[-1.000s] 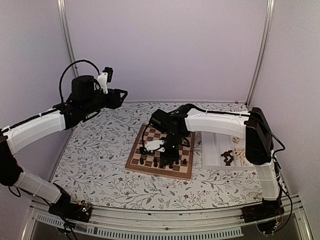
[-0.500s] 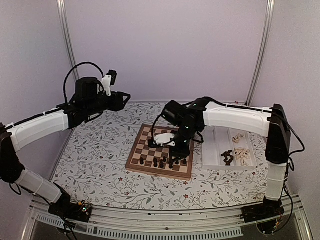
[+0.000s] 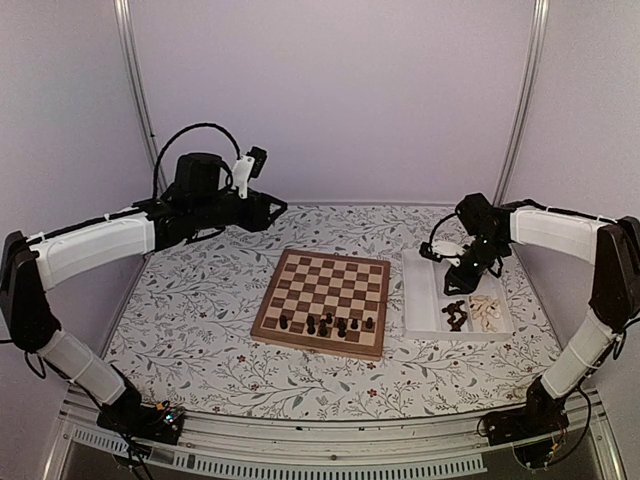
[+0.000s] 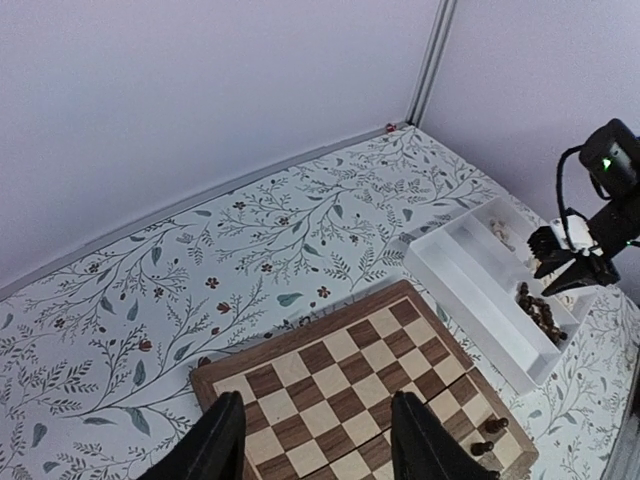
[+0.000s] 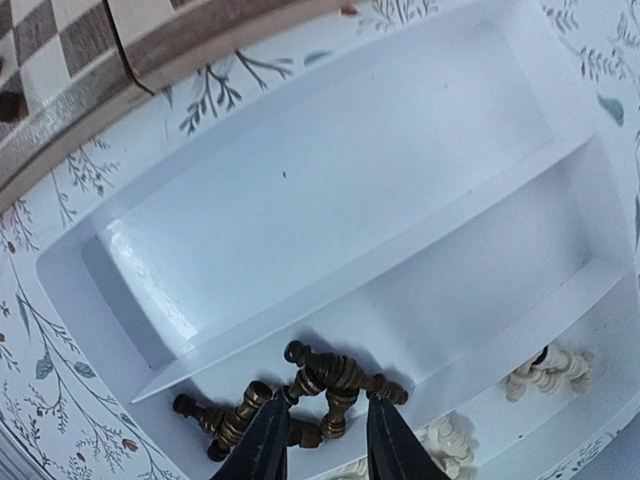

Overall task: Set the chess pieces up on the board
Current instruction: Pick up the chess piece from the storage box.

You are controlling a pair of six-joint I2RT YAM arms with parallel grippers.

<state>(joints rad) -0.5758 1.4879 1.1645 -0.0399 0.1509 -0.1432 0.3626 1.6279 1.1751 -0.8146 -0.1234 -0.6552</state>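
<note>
The board point(image 3: 330, 285) lies mid-table, with several dark chess pieces point(image 3: 328, 323) standing along its near rows. More dark pieces point(image 5: 335, 380) lie heaped in a compartment of the white tray point(image 3: 424, 300). My right gripper point(image 5: 325, 438) hangs open just over that heap, its fingertips either side of the pieces and nothing held. It also shows in the top view as the right gripper point(image 3: 462, 272) over the tray. Cream pieces point(image 5: 545, 370) lie in the adjoining compartment. My left gripper point(image 4: 320, 445) is open and empty, high above the board's point(image 4: 350, 380) far-left part.
The tray's point(image 5: 330, 200) largest compartment holds nothing. A floral cloth point(image 3: 200, 300) covers the table. Walls and metal posts point(image 3: 135, 90) close in the back and sides. The board's corner point(image 5: 150, 50) lies close to the tray's left side.
My right gripper has left the board's near rows and swung right to the tray. The left arm has drifted a little right and towards the board, still raised.
</note>
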